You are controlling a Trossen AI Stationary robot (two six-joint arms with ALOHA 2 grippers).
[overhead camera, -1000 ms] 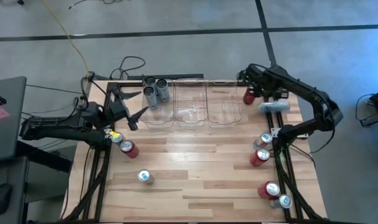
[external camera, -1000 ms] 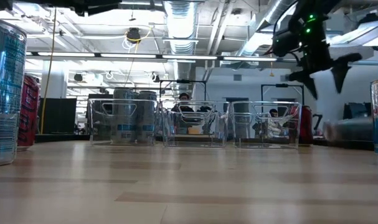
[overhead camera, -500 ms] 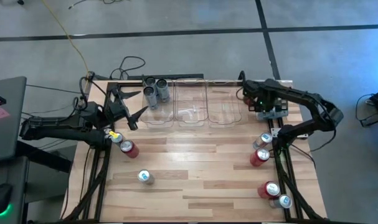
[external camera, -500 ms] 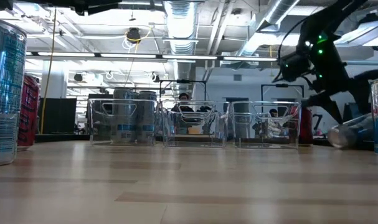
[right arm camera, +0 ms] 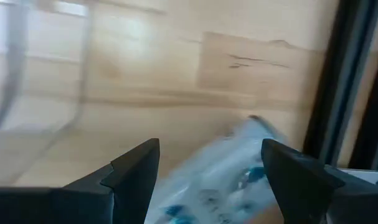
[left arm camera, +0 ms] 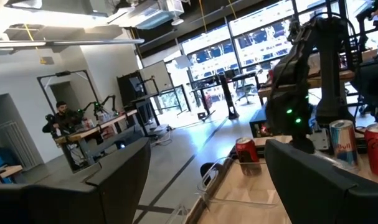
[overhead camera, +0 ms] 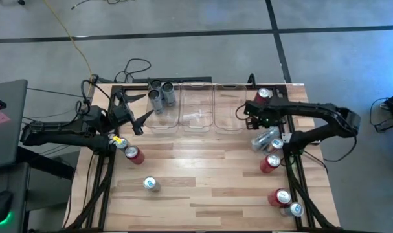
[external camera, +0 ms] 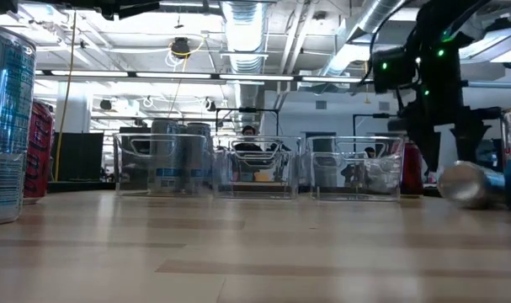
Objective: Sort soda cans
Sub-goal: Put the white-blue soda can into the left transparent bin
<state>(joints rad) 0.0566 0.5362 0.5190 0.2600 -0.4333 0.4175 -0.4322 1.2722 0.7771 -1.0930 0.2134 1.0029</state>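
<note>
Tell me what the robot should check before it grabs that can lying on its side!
1. Right gripper open: ok.
2. Tipped can lying still: cannot tell; it looks blurred in the right wrist view.
3. Can between the jaws: not ok; it lies beyond the fingertips.
4. Neighbouring upright cans clear of the grab: cannot tell; one stands close by.
5. Bins upright with room: ok; two look empty.
6. Left gripper out of the way: ok.
</note>
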